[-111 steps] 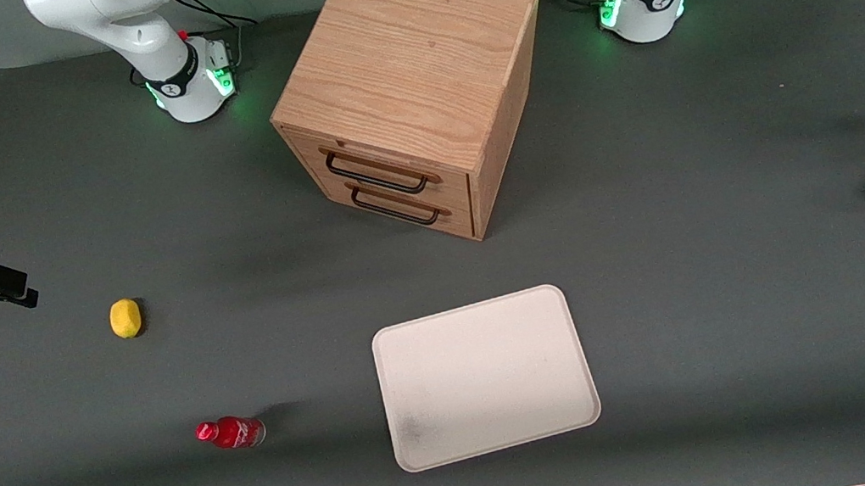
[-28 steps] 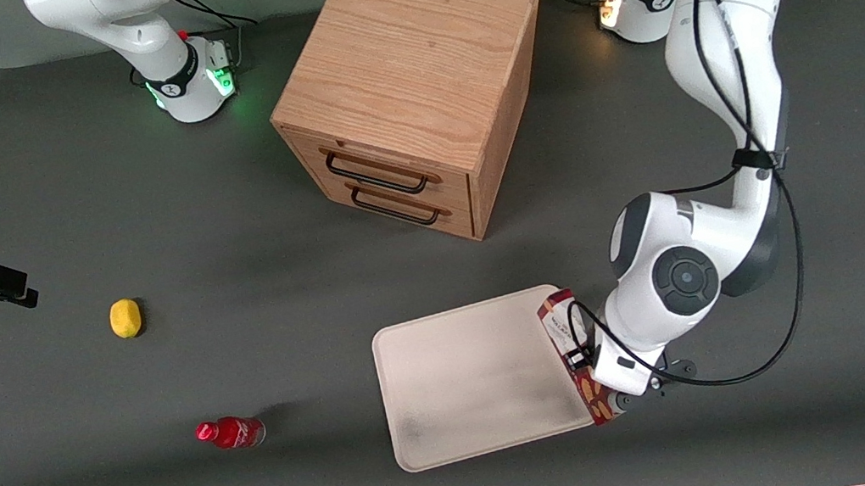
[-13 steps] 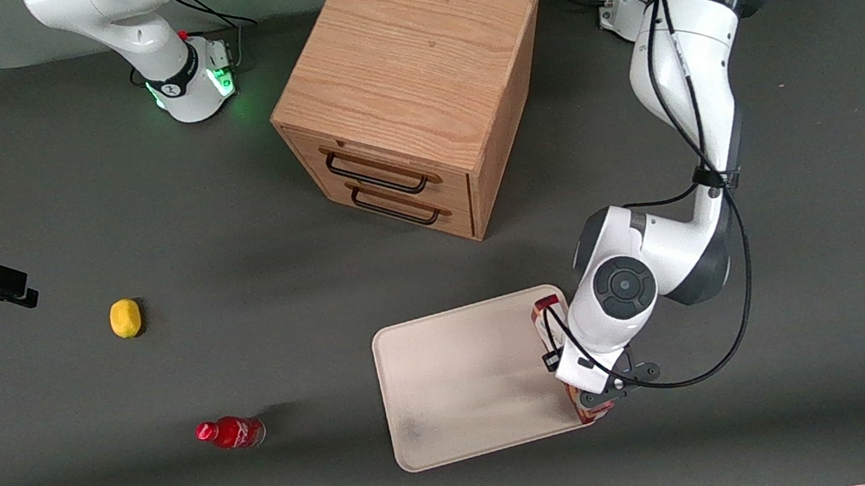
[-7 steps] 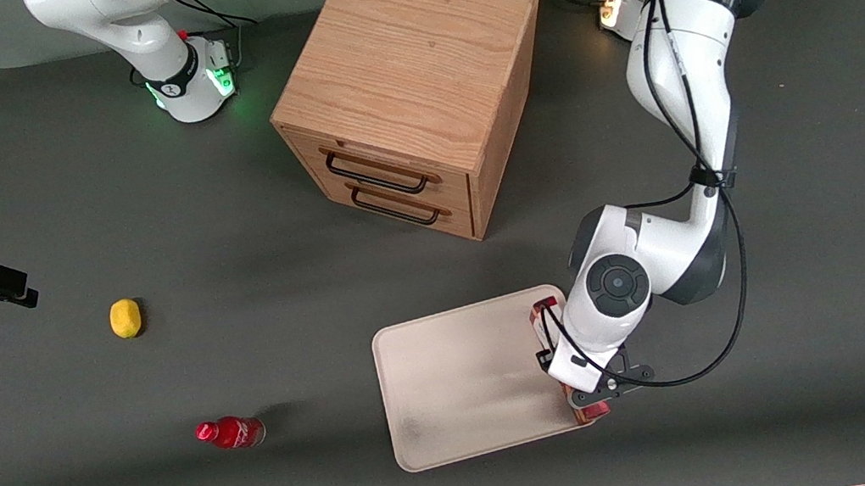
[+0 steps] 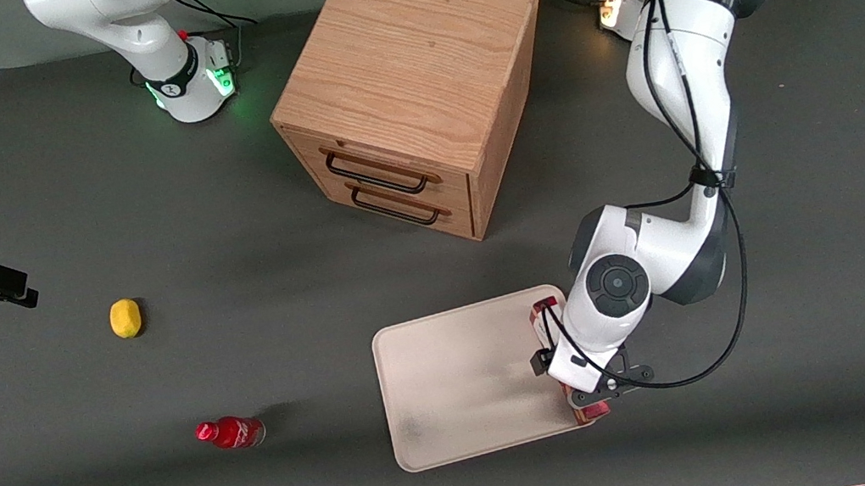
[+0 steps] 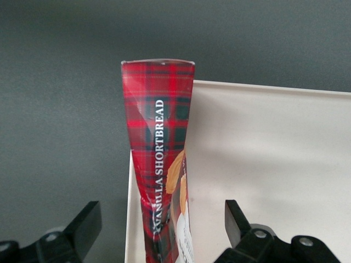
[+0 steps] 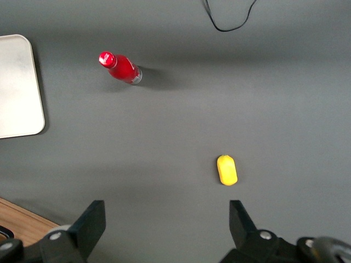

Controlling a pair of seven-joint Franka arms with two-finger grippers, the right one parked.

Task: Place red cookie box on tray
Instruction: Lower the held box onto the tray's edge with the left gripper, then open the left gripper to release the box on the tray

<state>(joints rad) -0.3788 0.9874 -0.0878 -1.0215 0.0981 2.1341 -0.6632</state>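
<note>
Tartan-printed dark-red cardboard cookie box (image 6: 159, 159), slim and long, stands on its narrow side along the edge of the large flat cream-white tray (image 5: 462, 384) that lies toward the working arm's end of the table (image 5: 224, 223). In the wrist view its base seems to sit just inside the low rim, though that cannot be told for certain. The left arm's tool (image 6: 159, 241) straddles the box with both fingers spread wide and clear of the cardboard, so nothing grips it. Judging by this, the box was set down lengthwise along the rim so that the fingers could part sideways. Standing on so thin a side, it may tip.
</note>
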